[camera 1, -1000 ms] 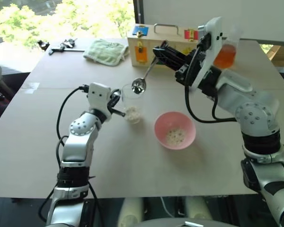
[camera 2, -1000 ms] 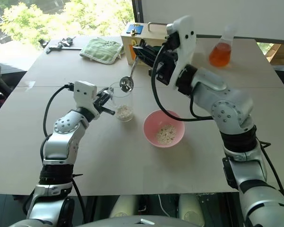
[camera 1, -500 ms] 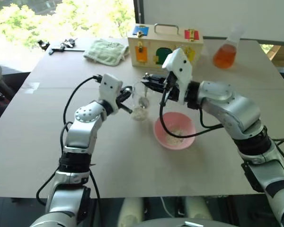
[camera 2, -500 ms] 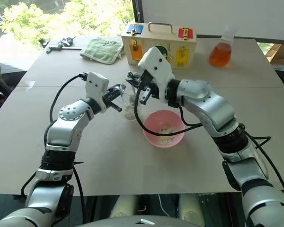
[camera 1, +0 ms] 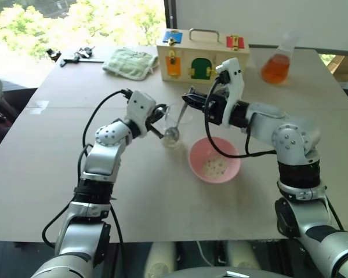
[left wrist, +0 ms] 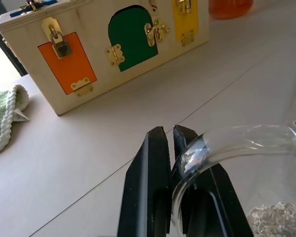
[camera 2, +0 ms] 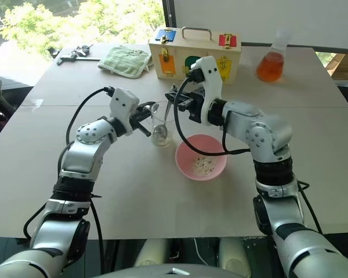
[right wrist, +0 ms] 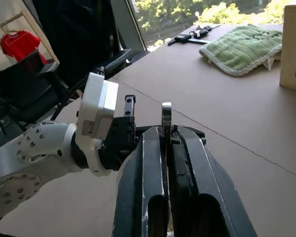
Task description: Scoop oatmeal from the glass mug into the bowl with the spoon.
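Digging slim silver spoon into clear glass mug: right gripper pinches handle, left gripper clamps mug handle (steady it); scrape oatmeal, lift level toward pink bowl mid-desk.

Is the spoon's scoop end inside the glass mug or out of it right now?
Inside: the spoon slants down into the glass mug, its scoop end low near the oatmeal.

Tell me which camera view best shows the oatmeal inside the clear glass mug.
The left wrist view: pale flakes of oatmeal lie close up behind the clear glass mug wall. The eye views show only a small pale patch low in the mug, with the silver metal spoon dipping into it.
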{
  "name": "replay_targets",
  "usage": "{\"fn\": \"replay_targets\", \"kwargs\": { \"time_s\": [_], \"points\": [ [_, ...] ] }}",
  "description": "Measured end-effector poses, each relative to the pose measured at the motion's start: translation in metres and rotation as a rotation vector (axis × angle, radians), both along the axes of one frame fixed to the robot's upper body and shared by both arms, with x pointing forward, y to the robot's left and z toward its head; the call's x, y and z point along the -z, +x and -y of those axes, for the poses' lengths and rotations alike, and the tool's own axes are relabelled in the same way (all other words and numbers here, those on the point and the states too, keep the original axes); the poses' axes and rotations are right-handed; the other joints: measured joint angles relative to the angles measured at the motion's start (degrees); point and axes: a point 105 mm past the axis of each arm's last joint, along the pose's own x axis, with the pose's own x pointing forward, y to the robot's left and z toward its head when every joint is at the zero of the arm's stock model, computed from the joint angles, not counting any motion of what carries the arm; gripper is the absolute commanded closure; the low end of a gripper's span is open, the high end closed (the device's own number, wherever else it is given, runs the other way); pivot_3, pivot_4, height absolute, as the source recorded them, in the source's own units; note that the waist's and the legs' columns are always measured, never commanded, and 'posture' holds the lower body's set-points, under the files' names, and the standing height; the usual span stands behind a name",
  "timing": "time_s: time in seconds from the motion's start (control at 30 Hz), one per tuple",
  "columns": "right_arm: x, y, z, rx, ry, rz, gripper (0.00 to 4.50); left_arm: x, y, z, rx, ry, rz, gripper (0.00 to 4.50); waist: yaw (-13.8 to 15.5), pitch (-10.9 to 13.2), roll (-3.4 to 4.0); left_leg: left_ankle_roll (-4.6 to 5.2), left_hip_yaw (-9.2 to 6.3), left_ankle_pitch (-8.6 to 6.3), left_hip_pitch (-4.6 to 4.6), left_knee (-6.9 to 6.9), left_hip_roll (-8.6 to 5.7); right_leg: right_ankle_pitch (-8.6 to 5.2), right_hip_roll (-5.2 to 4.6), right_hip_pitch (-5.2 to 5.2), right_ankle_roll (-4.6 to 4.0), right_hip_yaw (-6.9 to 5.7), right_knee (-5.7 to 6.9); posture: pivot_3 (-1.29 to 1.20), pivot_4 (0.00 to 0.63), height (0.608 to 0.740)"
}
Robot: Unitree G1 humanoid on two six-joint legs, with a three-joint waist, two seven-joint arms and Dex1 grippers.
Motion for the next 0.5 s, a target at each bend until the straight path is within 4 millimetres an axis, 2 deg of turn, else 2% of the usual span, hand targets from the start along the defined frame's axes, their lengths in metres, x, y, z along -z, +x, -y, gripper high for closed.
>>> {"fn": "replay_targets", "kwargs": {
  "time_s": [0.17,0.33,0.5],
  "points": [
    [0.013,0.010,0.011,0.077,0.039,-0.155,4.50,-0.001,0.000,0.004,0.014,-0.009,0.026,4.49,0.0,0.0,0.00,0.00,0.02,0.00,0.00,-0.01,0.00,0.00,0.00,-0.01,0.00,0.03,0.01,0.00,0.150,0.740],
    [0.019,0.012,0.016,0.110,0.054,-0.233,4.50,0.000,-0.002,0.005,0.015,0.026,0.062,4.49,-0.1,0.0,0.00,0.00,0.06,0.00,0.00,-0.02,-0.01,0.00,0.01,-0.05,0.00,0.07,0.03,0.00,0.150,0.740],
    [0.015,0.014,0.019,0.128,0.109,-0.283,4.50,-0.001,-0.002,0.004,0.012,0.053,0.102,4.49,-0.1,0.0,0.00,0.00,0.07,0.00,0.00,-0.02,-0.01,0.00,0.01,-0.06,0.00,0.09,0.05,0.00,0.150,0.740]
  ]
}}
